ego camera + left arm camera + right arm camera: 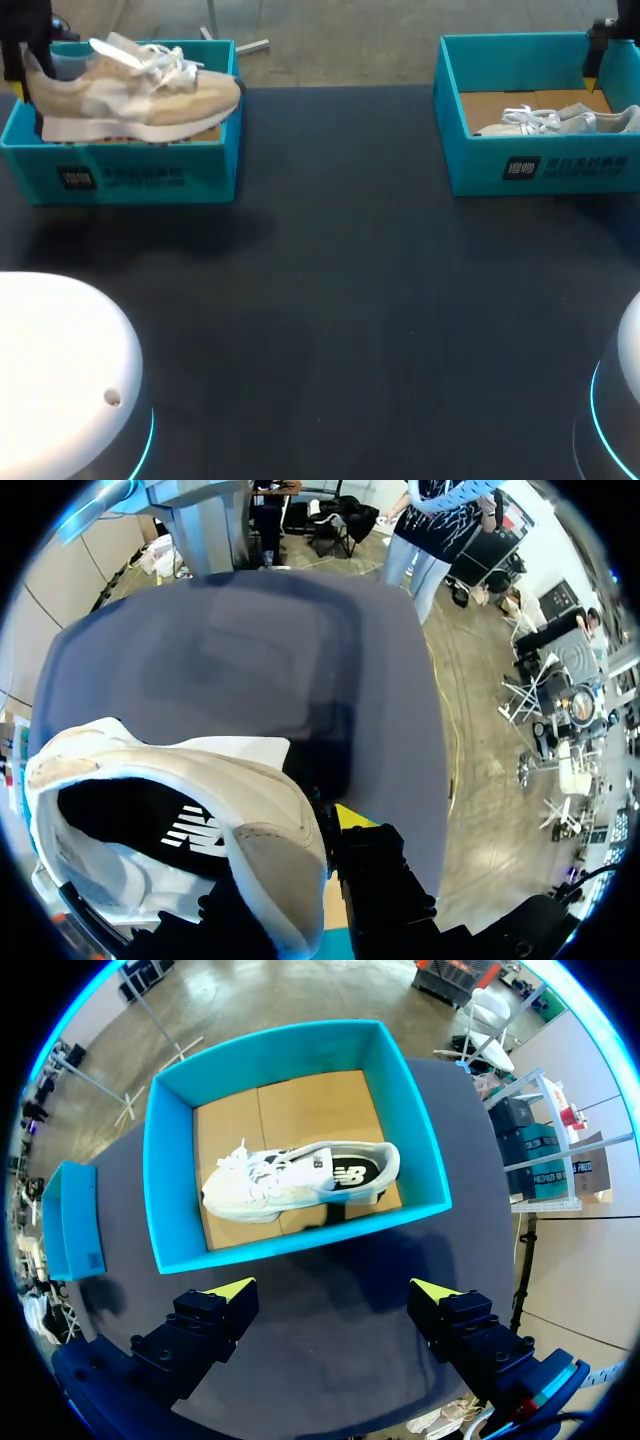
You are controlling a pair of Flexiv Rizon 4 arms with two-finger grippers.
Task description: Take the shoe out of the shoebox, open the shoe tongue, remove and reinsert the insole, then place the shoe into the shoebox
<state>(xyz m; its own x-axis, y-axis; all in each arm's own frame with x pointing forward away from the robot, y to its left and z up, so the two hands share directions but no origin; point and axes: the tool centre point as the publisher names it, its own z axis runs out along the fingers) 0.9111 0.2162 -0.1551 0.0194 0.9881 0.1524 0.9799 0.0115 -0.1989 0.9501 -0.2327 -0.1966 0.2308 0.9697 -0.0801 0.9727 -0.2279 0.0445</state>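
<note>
My left gripper [292, 872] is clamped on the beige shoe [140, 90] at the heel, above its box [150, 178]. Such a thin hold may slip. My right gripper [333, 1292] hangs spread apart.

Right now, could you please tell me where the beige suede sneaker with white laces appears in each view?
Head view: the beige suede sneaker is at far left, over the left teal cardboard shoebox, with its heel in the left tool.
Left wrist view: its heel collar sits between that tool's fingers.
Right wrist view: not visible.
Shared landmark: that shoebox also shows in the right wrist view.
</note>
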